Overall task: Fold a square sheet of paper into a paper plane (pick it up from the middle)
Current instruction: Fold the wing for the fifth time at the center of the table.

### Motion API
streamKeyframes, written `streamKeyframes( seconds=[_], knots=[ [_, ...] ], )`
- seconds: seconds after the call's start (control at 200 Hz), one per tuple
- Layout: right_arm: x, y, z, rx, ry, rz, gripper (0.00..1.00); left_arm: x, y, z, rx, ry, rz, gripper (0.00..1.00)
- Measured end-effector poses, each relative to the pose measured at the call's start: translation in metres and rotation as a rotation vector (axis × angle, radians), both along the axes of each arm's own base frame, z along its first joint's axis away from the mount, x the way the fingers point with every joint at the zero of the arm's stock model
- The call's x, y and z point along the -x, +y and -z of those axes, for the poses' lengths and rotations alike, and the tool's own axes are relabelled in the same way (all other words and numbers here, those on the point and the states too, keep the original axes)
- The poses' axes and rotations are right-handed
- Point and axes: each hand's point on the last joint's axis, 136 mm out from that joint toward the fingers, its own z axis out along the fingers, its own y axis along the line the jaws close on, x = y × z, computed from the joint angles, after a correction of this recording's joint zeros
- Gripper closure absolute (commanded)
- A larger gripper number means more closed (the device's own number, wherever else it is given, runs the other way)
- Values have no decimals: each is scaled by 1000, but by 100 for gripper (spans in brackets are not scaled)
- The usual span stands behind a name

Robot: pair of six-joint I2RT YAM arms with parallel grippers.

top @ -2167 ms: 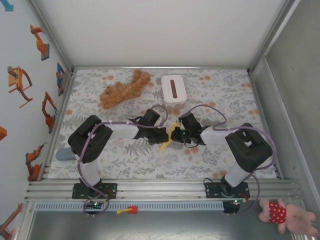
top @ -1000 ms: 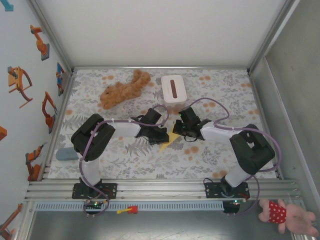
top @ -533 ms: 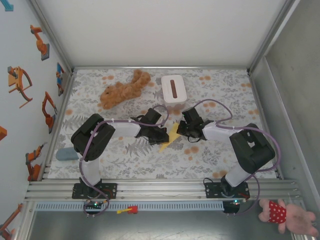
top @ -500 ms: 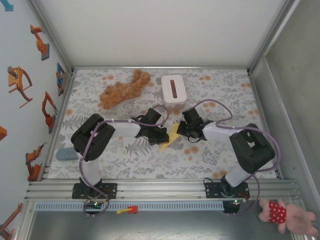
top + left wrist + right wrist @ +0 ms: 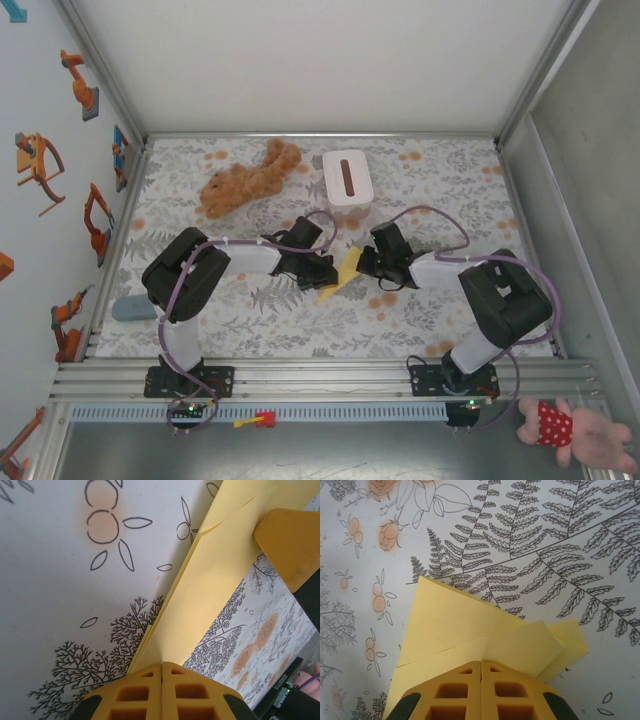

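The square sheet of paper [image 5: 343, 272], already folded into a narrow layered strip, is found at the middle of the bench [image 5: 455, 190], between the two arms. In the top view its long axis runs from lower left to upper right. The left gripper [image 5: 325, 272] is set against its left flank and the right gripper [image 5: 363, 264] against its right flank, so neither arm is the nearer.

In the left wrist view the fingers are pressed together on the strip's near end, and the paper stretches away from them toward the upper right of the frame, where a right finger [image 5: 292, 545] is met. In the right wrist view the fingers are likewise clamped on the layered edge at bottom centre. The next crease is judged to lie along that long axis.
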Motion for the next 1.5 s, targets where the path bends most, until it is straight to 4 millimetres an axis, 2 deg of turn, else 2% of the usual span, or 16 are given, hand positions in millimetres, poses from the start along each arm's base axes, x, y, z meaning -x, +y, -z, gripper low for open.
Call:
streamKeyframes(
  seconds=[0.28, 0.456, 0.591, 0.761, 1.097, 1.347, 1.497],
  knots=[
    [1, -1, 0, -109, -60, -34, 100, -2, -4, -6, 20, -7, 5, 95],
    [1, -1, 0, -162, -80, -57, 100, -16, -26, -21, 79, -41, 18, 95],
    [2, -1, 1, -186, -81, -64, 100, -20, -35, -17, 80, -37, 24, 97],
    [1, -1, -2, -204, -85, -69, 100, -15, -34, -2, 47, 0, 32, 98],
    [6, 0, -3, -197, -51, -78, 100, -12, -32, -1, 25, 21, 43, 100],
    [17, 16, -4, -215, -26, -102, 100, -9, -28, 1, 5, 37, 48, 100],
    [19, 17, -5, -214, -19, -93, 100, -8, -28, 0, 0, 41, 50, 100]
  ],
)
